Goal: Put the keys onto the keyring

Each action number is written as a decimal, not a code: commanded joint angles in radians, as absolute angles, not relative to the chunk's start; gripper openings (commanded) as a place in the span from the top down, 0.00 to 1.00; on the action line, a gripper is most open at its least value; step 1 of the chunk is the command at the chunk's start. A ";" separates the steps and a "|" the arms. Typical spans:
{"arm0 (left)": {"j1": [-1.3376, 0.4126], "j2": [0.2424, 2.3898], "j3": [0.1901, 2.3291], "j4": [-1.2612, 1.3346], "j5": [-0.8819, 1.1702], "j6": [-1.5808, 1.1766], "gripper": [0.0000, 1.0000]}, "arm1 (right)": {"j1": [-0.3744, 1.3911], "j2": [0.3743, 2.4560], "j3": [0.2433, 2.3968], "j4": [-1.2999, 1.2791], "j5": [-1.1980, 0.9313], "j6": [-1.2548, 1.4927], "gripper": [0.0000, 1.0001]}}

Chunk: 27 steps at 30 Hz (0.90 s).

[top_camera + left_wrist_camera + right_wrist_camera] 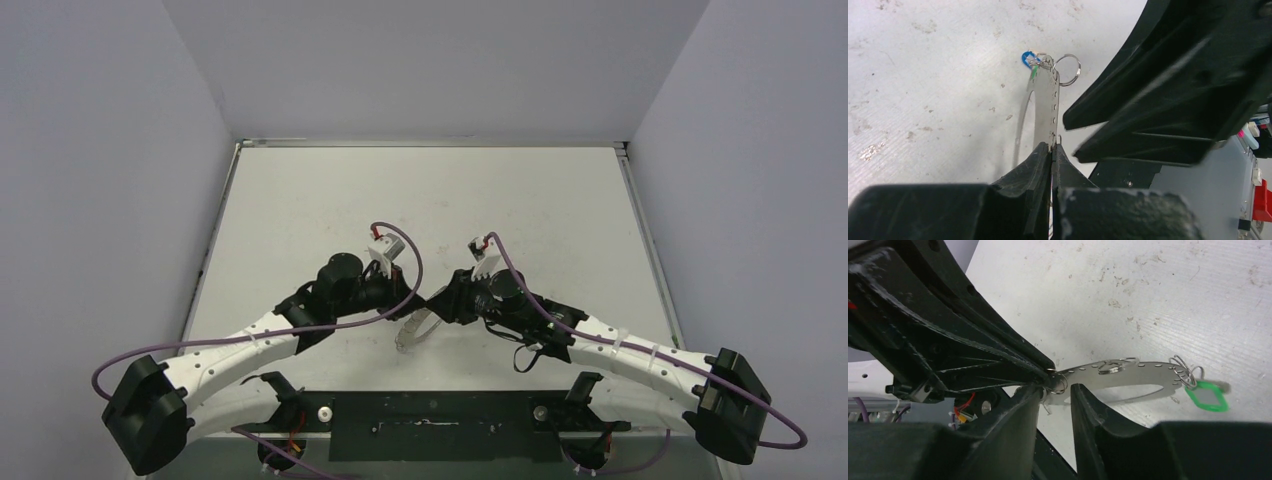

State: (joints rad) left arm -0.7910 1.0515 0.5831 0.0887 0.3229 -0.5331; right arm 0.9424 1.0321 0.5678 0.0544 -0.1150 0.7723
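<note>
Two arms bend in and meet over the table. The left gripper pinches one keyring tight. The right gripper has its jaws apart beside that ring. One green key and one blue key hang at its far end.
</note>
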 commanded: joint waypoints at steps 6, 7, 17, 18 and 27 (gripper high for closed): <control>-0.784 0.903 0.459 0.210 0.217 -0.533 1.00 | 0.948 0.911 0.576 0.128 -0.080 0.759 0.38; -0.782 0.886 0.445 0.225 0.211 -0.530 1.00 | 0.948 0.891 0.567 0.125 -0.071 0.756 0.34; -0.779 0.750 0.334 0.297 0.150 -0.493 1.00 | 0.918 0.734 0.552 -0.104 0.090 0.713 0.14; -0.778 0.738 0.328 0.299 0.147 -0.488 1.00 | 0.905 0.730 0.552 -0.125 0.085 0.712 0.13; -0.779 0.632 0.264 0.356 0.188 -0.376 1.00 | 0.741 0.802 0.519 -0.107 -0.229 0.708 0.17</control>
State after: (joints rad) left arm -0.7834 0.6762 0.2836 0.2283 0.1623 -0.4500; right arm 0.7681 0.7650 0.5388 -0.1436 -0.0757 0.7197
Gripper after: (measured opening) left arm 0.007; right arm 0.842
